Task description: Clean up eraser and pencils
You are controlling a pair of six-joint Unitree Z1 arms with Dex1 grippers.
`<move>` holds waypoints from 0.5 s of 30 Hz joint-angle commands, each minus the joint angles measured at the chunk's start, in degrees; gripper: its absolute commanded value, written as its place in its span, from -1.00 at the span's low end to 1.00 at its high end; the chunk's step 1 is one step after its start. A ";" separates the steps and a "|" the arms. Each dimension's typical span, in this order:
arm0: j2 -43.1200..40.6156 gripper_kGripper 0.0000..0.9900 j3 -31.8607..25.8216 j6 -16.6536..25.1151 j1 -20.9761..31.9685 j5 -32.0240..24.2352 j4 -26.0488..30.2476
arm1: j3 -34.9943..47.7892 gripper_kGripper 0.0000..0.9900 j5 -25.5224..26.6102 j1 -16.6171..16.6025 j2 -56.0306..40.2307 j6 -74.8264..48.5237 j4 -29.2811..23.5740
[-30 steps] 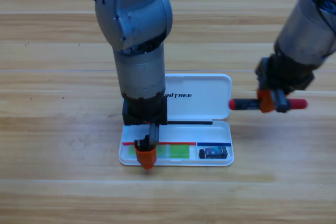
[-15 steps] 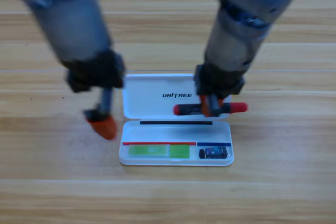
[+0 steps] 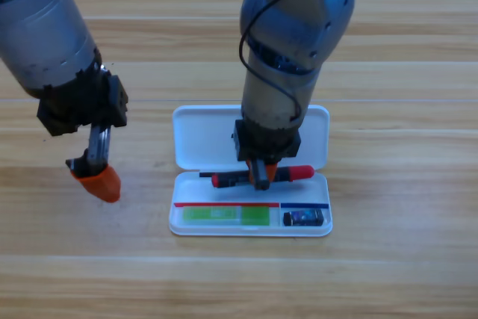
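The white case lies open in the middle of the table. In its front tray lie the pale green pencil on the left and the small black eraser on the right. My right gripper reaches down over the case and is shut on the black pencil with red ends, which it holds level along the tray's back edge. My left gripper hangs over bare table to the left of the case with nothing in it.
The case's lid lies flat behind the tray. The right arm's grey body covers the middle of the lid. Wooden table surrounds the case on all sides.
The right gripper carried the red-ended pencil from right of the case to above its tray. The left gripper left the green pencil in the tray and drew back left.
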 commanded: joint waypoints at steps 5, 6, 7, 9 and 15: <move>0.59 1.00 2.82 0.53 1.41 -0.30 -1.95 | -1.39 -1.00 -1.70 1.20 5.89 1.07 0.90; 0.76 1.00 2.82 0.53 1.41 -0.38 -2.04 | -1.56 -1.00 -1.79 1.20 5.89 1.16 0.90; 0.85 1.00 2.82 0.53 1.41 -0.38 -2.13 | -1.74 -1.00 -1.87 1.20 5.89 1.33 0.90; 0.94 1.00 2.82 0.44 1.41 -0.47 -2.31 | -2.00 -1.00 -1.87 1.20 5.89 1.95 0.90; 1.64 1.00 2.91 0.27 1.41 -0.82 -2.39 | -2.09 0.96 -1.87 1.20 3.96 4.85 0.90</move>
